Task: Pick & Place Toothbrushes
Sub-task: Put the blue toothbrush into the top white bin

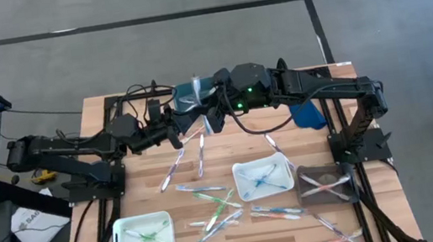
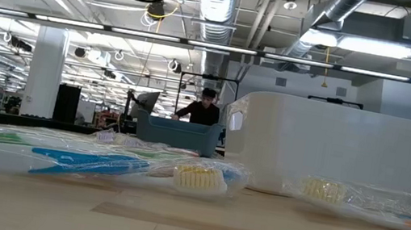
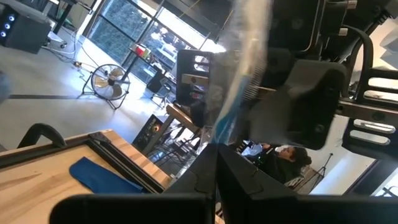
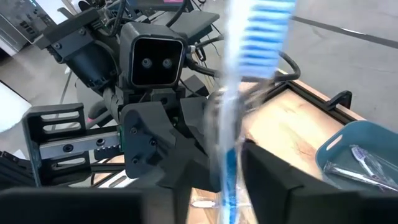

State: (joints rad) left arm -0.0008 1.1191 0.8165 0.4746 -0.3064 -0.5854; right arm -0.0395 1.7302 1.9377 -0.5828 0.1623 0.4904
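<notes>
Blue-and-clear plastic marks the wrapped toothbrush (image 4: 233, 124) that the two arms hold between them above the far middle of the tabletop (image 1: 121, 164), where the left gripper (image 1: 186, 125) and right gripper (image 1: 214, 114) meet nose to nose. The left gripper's fingers (image 3: 249, 186) are clenched on the brush, which stands up out of them. The right gripper's fingers (image 4: 273, 180) stand either side of the same brush, but I cannot tell whether they have it yet. This reads as a handover, likely so the brush can be turned for placing. The other toothbrushes (image 1: 212, 206) lie scattered from the near half of the tabletop into the far half. Some sit sorted in the white tray (image 1: 244, 168), the near-left tray (image 1: 118, 236) and the dark tray (image 1: 303, 178), with a blue bin (image 4: 367, 134) at the far edge.
</notes>
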